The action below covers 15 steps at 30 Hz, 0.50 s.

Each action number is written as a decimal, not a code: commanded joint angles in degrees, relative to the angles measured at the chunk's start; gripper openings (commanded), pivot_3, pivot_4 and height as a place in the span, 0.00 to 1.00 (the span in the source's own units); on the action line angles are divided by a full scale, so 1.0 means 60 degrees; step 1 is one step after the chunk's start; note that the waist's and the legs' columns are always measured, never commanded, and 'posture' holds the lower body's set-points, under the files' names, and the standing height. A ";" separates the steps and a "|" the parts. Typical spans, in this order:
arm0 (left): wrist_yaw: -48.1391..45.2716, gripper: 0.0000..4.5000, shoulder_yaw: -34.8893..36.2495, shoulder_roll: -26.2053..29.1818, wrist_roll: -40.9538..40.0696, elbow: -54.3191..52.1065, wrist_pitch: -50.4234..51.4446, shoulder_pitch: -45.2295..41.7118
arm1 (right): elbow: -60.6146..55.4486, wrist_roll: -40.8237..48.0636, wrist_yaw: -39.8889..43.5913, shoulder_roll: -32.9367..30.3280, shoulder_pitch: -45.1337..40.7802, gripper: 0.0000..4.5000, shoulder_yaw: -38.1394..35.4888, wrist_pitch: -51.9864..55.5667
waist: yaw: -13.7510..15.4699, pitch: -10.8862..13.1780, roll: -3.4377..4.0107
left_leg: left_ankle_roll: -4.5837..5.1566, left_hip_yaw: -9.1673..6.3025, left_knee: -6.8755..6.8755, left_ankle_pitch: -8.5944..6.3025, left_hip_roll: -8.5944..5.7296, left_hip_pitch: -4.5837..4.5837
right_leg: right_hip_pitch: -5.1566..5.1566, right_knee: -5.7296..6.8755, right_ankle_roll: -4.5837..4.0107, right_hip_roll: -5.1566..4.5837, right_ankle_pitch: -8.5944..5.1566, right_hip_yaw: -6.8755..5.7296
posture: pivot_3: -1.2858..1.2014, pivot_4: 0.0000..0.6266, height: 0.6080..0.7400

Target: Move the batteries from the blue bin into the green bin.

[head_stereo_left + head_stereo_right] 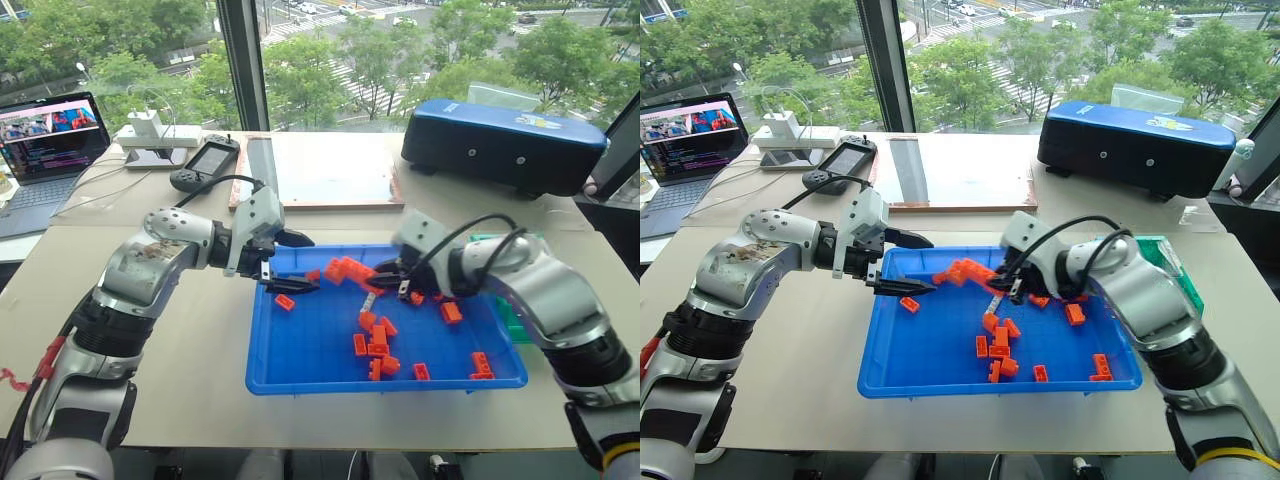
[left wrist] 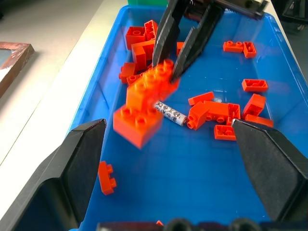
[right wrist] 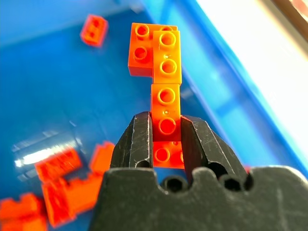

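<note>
**Right gripper lifts a cluster of orange bricks over the blue bin**

One silver-grey battery with dark printed markings lies on the floor of the blue bin, near the middle, just beside a few loose orange bricks. Other batteries cannot be made out. More orange bricks are scattered across the bin floor, most toward its right half, with two bricks apart near the left side.

The right gripper is closed on a joined cluster of orange bricks, its two black fingers pinching one brick from both sides. The cluster hangs above the bin floor, over the battery area.

The left gripper hovers over the bin's back left corner with its two fingers spread wide and nothing between them.

The green bin stands just beside the blue bin's right edge, largely hidden behind the right arm.

Both bins rest on a beige table. Farther back sit a dark navy hard case, a wooden-framed board, a handheld controller and an open laptop, before a window.
</note>
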 commanded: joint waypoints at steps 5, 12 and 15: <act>0.0124 1.00 0.0474 0.0344 -0.0142 -0.0540 0.0102 0.0116 | 0.0339 0.0048 -0.0640 0.1350 -0.0283 0.21 0.0395 0.0326 | -0.0050 0.0000 0.0000 | -0.0002 -0.0007 -0.0001 0.0001 -0.0004 -0.0001 | -0.0001 0.0030 0.0000 0.0000 0.0000 -0.0002 | 0.52 0.24 0.94; 0.0201 1.00 0.0506 0.0338 -0.0228 -0.0706 0.0277 0.0202 | 0.0119 0.0238 -0.0600 0.1327 -0.0271 0.71 0.0228 0.0536 | -0.0084 0.0000 0.0001 | -0.0002 -0.0010 -0.0001 0.0001 -0.0004 0.0000 | -0.0004 0.0030 0.0000 0.0001 0.0000 -0.0006 | 0.52 0.24 0.94; 0.0185 1.00 0.0468 0.0298 -0.0229 -0.0671 0.0256 0.0183 | -0.0046 0.0526 -0.0500 0.1055 -0.0311 0.90 -0.0378 0.0795 | -0.0094 0.0000 0.0001 | -0.0002 -0.0009 -0.0001 0.0001 -0.0004 0.0000 | -0.0004 0.0031 0.0000 0.0001 0.0000 -0.0006 | 0.52 0.24 0.94</act>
